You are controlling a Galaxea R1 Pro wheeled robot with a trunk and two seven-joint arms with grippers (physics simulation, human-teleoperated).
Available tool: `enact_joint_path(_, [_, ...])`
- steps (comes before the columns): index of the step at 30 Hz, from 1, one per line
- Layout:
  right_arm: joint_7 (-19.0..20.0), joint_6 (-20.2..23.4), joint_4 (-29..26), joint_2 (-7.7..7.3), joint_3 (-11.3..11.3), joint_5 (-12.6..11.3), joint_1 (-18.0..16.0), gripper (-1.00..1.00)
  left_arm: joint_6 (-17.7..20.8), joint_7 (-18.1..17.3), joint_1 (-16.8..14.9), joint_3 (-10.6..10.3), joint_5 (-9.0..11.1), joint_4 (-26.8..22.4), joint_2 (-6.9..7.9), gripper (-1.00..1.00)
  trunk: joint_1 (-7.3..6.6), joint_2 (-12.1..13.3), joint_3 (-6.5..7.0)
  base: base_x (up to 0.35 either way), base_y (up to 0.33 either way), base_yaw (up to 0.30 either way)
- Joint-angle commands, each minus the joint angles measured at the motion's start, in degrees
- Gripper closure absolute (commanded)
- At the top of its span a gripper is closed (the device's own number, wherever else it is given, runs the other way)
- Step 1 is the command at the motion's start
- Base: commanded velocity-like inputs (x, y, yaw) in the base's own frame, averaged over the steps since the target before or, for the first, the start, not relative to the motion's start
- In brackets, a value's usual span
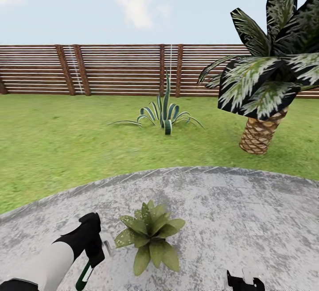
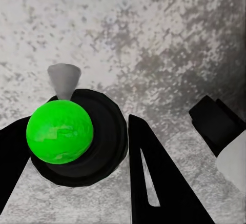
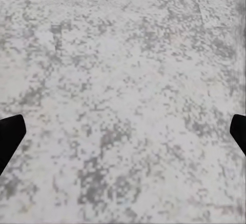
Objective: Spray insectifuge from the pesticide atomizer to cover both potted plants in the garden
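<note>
A green-bodied pesticide atomizer [image 2: 60,130] with a black collar and grey nozzle sits pinched in the left gripper [image 1: 91,255], lower left of the head view, just beside a potted plant [image 1: 149,234] on the grey patio [image 1: 248,211]. The right gripper [image 3: 123,137] hangs spread above the paving.

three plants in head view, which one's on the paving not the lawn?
The speckled rosette potted plant, beside the left gripper. The striped agave and palm both stand in grass.
</note>
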Motion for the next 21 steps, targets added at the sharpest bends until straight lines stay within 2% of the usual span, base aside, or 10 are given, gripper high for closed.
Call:
enact_joint_path(1, [0.1,-0.2,0.0,0.01,0.3,-0.5,0.0,-1.0,0.4,-0.4,0.0,-0.2,-0.1,-0.1,0.04,1.0,-0.02,0.0,-0.06,-0.087,-0.271,0.001])
enact_joint_path(12, [0.1,-0.2,0.0,0.01,0.3,-0.5,0.0,-1.0,0.4,-0.4,0.0,-0.2,-0.1,-0.1,0.06,1.0,-0.02,0.0,-0.06,-0.155,-0.21,0.003])
enact_joint_path(21, [0.1,-0.2,0.0,0.09,0.3,-0.5,0.0,-1.0,0.5,-0.3,-0.1,-0.2,0.3,-0.4,-0.19,1.0,-0.02,0.0,0.14,-0.009,-0.007,0.24])
